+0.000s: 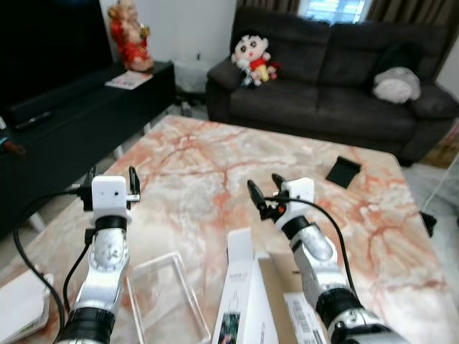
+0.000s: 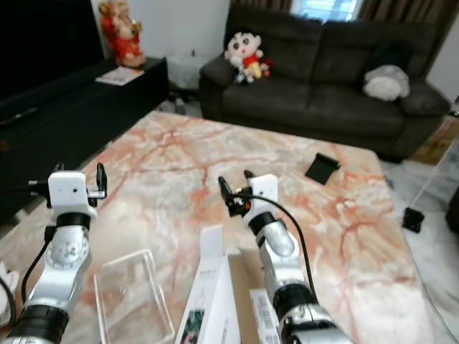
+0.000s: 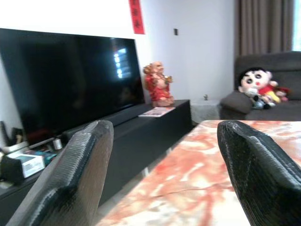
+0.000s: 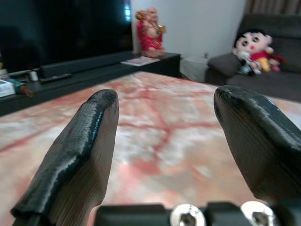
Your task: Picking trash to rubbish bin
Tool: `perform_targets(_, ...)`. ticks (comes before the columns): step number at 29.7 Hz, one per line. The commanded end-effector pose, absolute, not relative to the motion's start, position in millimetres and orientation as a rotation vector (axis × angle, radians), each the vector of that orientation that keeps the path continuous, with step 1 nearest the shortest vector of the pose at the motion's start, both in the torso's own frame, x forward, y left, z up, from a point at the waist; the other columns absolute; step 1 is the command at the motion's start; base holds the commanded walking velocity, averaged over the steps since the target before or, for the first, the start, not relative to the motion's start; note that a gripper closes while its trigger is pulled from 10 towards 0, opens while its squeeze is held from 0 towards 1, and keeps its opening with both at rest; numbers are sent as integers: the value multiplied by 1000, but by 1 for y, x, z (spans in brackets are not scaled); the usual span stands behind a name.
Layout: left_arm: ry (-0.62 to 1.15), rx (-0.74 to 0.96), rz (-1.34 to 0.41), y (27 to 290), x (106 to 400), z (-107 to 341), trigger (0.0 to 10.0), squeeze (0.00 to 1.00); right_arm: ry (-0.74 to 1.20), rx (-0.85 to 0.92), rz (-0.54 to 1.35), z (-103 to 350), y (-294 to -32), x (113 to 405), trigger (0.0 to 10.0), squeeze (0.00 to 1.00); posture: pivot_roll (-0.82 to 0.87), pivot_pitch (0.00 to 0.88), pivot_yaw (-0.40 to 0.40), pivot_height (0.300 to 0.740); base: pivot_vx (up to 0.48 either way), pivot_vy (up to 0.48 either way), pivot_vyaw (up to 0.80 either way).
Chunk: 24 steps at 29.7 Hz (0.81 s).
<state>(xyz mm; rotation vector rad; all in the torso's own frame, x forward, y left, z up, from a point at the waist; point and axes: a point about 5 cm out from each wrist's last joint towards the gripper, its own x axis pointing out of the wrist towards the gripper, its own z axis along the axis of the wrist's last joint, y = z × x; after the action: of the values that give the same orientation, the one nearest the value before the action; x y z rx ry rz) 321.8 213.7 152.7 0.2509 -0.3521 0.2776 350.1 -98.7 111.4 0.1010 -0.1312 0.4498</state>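
Hovering above a pink-veined marble counter (image 1: 193, 165), both grippers are raised with nothing between their fingers. The left gripper (image 1: 112, 178) sits over the counter's left side, its fingers (image 3: 77, 174) spread wide and pointing toward a black TV cabinet (image 1: 79, 115) and a dark TV screen (image 3: 66, 80). The right gripper (image 1: 264, 192) is held near the middle of the counter, its fingers (image 4: 82, 146) also wide apart, with bare marble beyond them.

The likely trash lies at the near edge of the counter, below and between the two arms: a clear plastic tray (image 1: 163, 294) lies flat just beside the left arm, a tall white box (image 1: 240, 294) stands to its right, and a brown cardboard piece with a white label (image 1: 305, 315) lies partly under the right arm. No gripper touches any of them. A white item (image 1: 21, 304) sits at the counter's near left corner.

A small black object (image 1: 343, 171) rests on the far right of the counter. Behind the counter stands a dark sofa (image 1: 337, 86) carrying a cartoon doll (image 1: 252, 57) and a grey plush (image 1: 396, 84). A red and gold figurine (image 1: 129, 36) stands on the TV cabinet beside a flat booklet (image 1: 129, 79).
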Motion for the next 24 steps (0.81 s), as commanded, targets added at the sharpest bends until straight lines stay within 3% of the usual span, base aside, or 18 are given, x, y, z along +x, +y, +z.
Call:
perform_targets(1,-369,272,295,221,320,157,10000,0,-151,107,475,118,-90,352,10000,0,65,4,-75,740,480,0,0)
perform_targets(12,-369,272,294,220,320,157,10000,0,-151,107,474,118,-90,352,10000,0,65,4,-75,740,480,0,0)
perform_targets(17,-247,430,193,215,321,137,10000,0,-145,115,499,117,-87,351,10000,0,62,0,-72,740,0,0,0)
perform_targets(24,-247,427,188,214,321,137,10000,0,-143,114,501,117,-86,350,10000,0,61,0,-72,740,0,0,0)
